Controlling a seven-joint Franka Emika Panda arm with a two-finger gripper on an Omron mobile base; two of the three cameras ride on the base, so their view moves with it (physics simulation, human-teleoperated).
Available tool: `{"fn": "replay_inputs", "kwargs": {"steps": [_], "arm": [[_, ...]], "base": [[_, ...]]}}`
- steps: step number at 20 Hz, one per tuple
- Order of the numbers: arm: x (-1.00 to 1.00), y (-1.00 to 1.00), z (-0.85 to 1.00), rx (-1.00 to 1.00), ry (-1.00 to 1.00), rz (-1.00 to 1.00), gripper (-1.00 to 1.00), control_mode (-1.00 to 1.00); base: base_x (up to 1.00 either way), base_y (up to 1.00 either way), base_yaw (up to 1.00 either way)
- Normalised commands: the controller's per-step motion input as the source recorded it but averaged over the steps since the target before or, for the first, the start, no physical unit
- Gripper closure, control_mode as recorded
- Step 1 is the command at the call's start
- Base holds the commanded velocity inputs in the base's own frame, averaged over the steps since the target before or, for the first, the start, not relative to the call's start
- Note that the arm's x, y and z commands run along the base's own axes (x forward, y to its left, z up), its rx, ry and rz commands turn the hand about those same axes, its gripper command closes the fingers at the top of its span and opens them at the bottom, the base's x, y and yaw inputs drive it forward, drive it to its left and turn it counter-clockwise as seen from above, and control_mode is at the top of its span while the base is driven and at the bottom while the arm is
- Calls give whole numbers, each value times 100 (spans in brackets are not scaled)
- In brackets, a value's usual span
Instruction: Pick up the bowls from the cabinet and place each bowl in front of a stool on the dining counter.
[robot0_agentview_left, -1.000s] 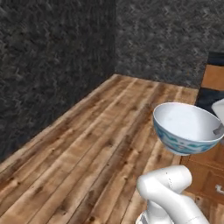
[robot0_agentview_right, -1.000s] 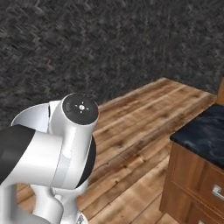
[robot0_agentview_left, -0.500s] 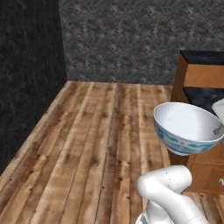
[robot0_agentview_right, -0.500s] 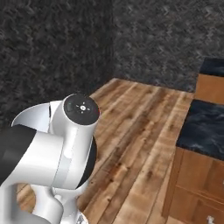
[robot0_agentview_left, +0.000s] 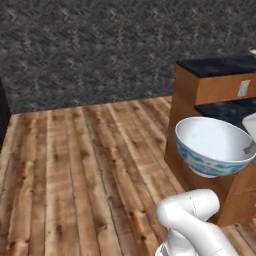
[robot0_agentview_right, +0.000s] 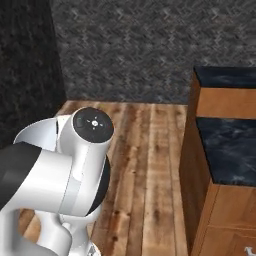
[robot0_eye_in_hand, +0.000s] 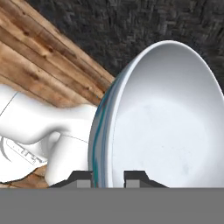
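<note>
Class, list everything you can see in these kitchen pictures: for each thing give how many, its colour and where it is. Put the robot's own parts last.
Bowl: one, white inside with blue patterning outside, held up in the air in front of the counter.
Counter: one, black veined top on brown wood sides, stepped, at the right.
Floor: one, brown wood planks, across the middle.
Wall: dark grey textured stone, behind the floor.
Gripper: one, dark fingertips, shut on the bowl's rim, one tip inside and one outside.
Arm: one, white with dark joints, in the foreground.
</note>
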Motion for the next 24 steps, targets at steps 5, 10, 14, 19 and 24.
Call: {"fn": "replay_inputs", "kwargs": {"steps": [5,10,14,19,24], "arm": [[0,0,0,0,0,0,100,100],[0,0,0,0,0,0,100,100],[0,0,0,0,0,0,100,100],[0,0,0,0,0,0,100,100],[0,0,0,0,0,0,100,100]], "base": [[100,87,-58],[100,90,-57],[100,95,-53],[100,100,-48],[100,100,-40]]}}
